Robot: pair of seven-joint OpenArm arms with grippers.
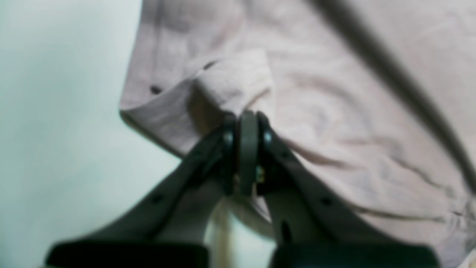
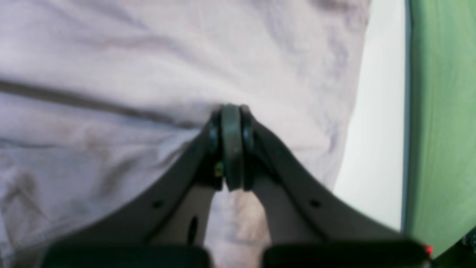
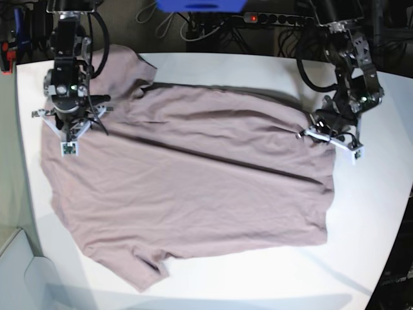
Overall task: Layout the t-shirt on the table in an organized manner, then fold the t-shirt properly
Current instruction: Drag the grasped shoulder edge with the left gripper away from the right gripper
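Observation:
The mauve-pink t-shirt (image 3: 193, 174) lies spread across the white table (image 3: 374, 213), with a long crease running over its middle. My left gripper (image 3: 310, 131) is at the shirt's right edge. In the left wrist view it (image 1: 247, 119) is shut on a raised, folded bit of the t-shirt (image 1: 353, 93) near its edge, with bare table (image 1: 55, 111) beside it. My right gripper (image 3: 71, 126) is over the shirt's far-left part. The right wrist view shows it (image 2: 230, 111) shut, with the t-shirt (image 2: 148, 56) gathered at its tips and creases running to them.
Past the table's edge (image 2: 375, 130) in the right wrist view lies a green surface (image 2: 438, 130). Cables and a power strip (image 3: 258, 18) run along the back. A white box (image 3: 19, 271) stands at the lower left, off the table.

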